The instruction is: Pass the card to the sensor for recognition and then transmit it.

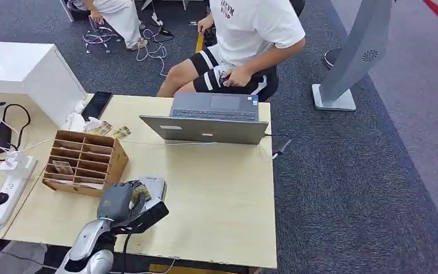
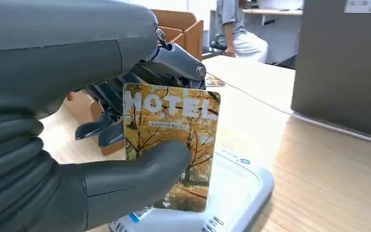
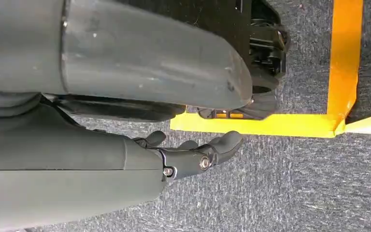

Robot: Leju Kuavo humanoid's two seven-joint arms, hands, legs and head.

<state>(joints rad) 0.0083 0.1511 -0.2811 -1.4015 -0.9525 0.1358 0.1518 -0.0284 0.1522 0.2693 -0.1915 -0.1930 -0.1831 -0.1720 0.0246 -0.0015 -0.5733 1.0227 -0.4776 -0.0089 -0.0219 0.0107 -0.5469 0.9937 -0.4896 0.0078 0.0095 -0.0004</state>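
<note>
Left hand (image 2: 101, 159): I see its thumb pinning the hotel card (image 2: 171, 145) upright, just above the white sensor (image 2: 232, 203) near the surface's (image 1: 217, 188) front edge. Right hand (image 3: 193, 154): hanging over carpet, fingers loosely apart, holding nothing.

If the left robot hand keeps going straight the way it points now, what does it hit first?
Probably the white sensor: the left robot hand holds the card just over it, lower edge near its top. Depth is unclear; beyond it lies bare table.
</note>
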